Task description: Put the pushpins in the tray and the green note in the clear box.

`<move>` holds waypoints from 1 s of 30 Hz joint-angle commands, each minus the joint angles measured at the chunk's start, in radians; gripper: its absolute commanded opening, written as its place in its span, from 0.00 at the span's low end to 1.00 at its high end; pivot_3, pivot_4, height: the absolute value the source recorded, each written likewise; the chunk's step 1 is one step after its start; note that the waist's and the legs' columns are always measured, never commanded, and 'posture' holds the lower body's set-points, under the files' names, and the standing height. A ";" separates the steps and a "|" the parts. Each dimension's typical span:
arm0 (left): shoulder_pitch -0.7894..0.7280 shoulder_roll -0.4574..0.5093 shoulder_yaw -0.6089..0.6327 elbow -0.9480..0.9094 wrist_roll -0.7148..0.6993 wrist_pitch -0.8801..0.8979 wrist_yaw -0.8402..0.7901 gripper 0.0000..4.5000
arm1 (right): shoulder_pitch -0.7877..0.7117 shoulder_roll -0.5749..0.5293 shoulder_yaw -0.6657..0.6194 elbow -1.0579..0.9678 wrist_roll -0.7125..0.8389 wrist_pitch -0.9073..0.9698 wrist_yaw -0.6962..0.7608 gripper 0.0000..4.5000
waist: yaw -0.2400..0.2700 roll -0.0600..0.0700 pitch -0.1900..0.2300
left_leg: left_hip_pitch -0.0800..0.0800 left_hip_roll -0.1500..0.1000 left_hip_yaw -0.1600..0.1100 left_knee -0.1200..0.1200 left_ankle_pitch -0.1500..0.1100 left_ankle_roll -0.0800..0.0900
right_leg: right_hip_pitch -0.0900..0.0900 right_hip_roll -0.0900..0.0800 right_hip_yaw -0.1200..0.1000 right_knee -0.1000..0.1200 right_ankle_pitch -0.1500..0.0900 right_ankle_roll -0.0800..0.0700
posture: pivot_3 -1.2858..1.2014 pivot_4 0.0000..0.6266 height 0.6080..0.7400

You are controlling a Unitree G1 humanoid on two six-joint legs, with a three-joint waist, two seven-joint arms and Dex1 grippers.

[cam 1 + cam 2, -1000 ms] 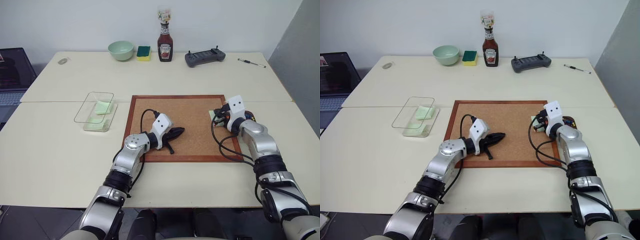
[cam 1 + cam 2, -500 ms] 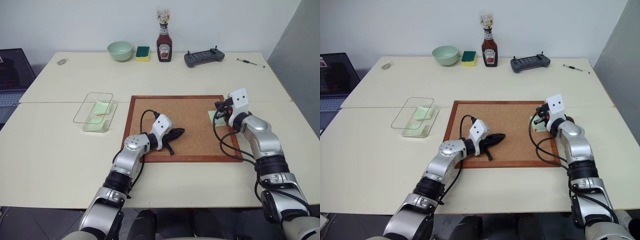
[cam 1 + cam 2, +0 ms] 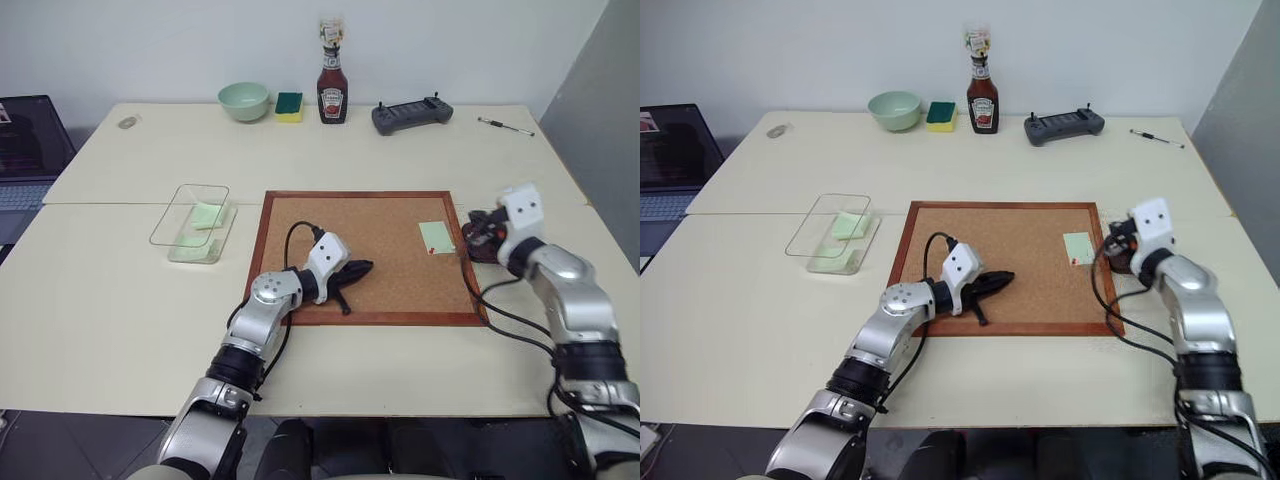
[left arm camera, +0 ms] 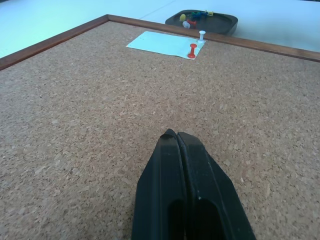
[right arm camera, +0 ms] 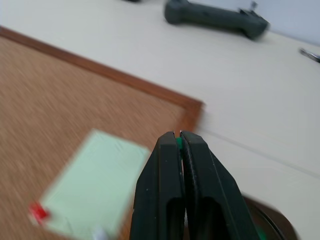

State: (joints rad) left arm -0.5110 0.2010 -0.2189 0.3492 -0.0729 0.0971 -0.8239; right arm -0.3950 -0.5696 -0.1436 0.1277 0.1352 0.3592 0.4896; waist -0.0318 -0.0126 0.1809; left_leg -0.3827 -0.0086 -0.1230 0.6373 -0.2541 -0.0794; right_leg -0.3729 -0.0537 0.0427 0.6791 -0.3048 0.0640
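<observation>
A green pushpin point(image 5: 178, 143) seems to be pinched in the right claw point(image 5: 179, 136): the two black fingers are pressed together, with only a sliver of green showing at their tips. The claw hangs past the right edge of the cork board point(image 3: 380, 225), just above the small dark tray point(image 4: 227, 25), which sits on the table against the board's right frame and already holds several coloured pins.

The green note point(image 3: 436, 237) lies flat on the board just left of the claw, near the right frame. A red pin point(image 4: 192, 50) and a white pin point(image 4: 201, 35) are stuck in its two near corners, one in each.

The left claw point(image 4: 176, 135) hovers over the middle of the board, fingers closed and holding nothing. The clear box point(image 3: 192, 222) stands on the table well to the left of the board, with a pale green slip already inside.

The step in hand looks like dropping this pin into the tray. Next, the fingers need to part over the tray. Then the two pins left in the note have to be pulled before the note can be lifted and carried across to the box.
</observation>
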 commanded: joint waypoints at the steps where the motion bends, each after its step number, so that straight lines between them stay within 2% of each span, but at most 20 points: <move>1: 0.019 0.003 -0.038 0.032 0.022 -0.006 -0.019 0.00 | 0.038 -0.043 -0.037 -0.075 -0.021 -0.002 -0.017 0.01 | -0.003 0.001 0.000 | 0.000 0.000 0.000 0.000 0.000 0.000 | 0.000 0.000 0.000 0.000 0.000 0.000 | 0.52 0.24 1.00; 17: 0.009 -0.003 -0.045 0.045 0.027 -0.019 -0.022 0.00 | 0.018 -0.056 0.031 0.038 -0.107 -0.066 -0.037 0.01 | -0.001 0.001 -0.001 | 0.001 0.000 0.001 0.001 0.000 0.000 | 0.001 0.000 0.001 0.000 0.000 0.000 | 0.52 0.24 1.00; 19: 0.011 -0.001 -0.044 0.043 0.028 -0.019 -0.023 0.00 | 0.013 -0.056 0.035 0.043 -0.109 -0.072 -0.038 0.11 | -0.001 0.001 -0.001 | 0.001 0.000 0.001 0.001 0.000 0.000 | 0.001 0.000 0.001 0.000 0.000 0.000 | 0.52 0.24 1.00; 20: 0.013 0.000 -0.044 0.041 0.028 -0.019 -0.023 0.00 | 0.013 -0.055 0.035 0.043 -0.109 -0.073 -0.037 0.11 | -0.001 0.001 -0.001 | 0.001 0.000 0.001 0.001 0.000 0.000 | 0.001 0.000 0.001 0.000 0.000 0.000 | 0.52 0.24 1.00; 30: 0.010 -0.004 -0.045 0.047 0.028 -0.020 -0.027 0.00 | 0.017 -0.050 0.016 0.031 -0.098 -0.060 -0.044 0.57 | -0.001 0.001 -0.001 | 0.001 0.000 0.001 0.001 0.000 0.000 | 0.001 0.000 0.001 0.000 0.000 0.000 | 0.52 0.24 1.00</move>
State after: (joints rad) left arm -0.5218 0.2004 -0.2310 0.3714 -0.0583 0.0649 -0.8377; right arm -0.3668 -0.6165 -0.0973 0.1922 0.0243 0.3038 0.4552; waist -0.0326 -0.0116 0.1803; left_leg -0.3818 -0.0085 -0.1217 0.6380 -0.2540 -0.0795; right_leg -0.3722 -0.0537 0.0439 0.6792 -0.3047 0.0645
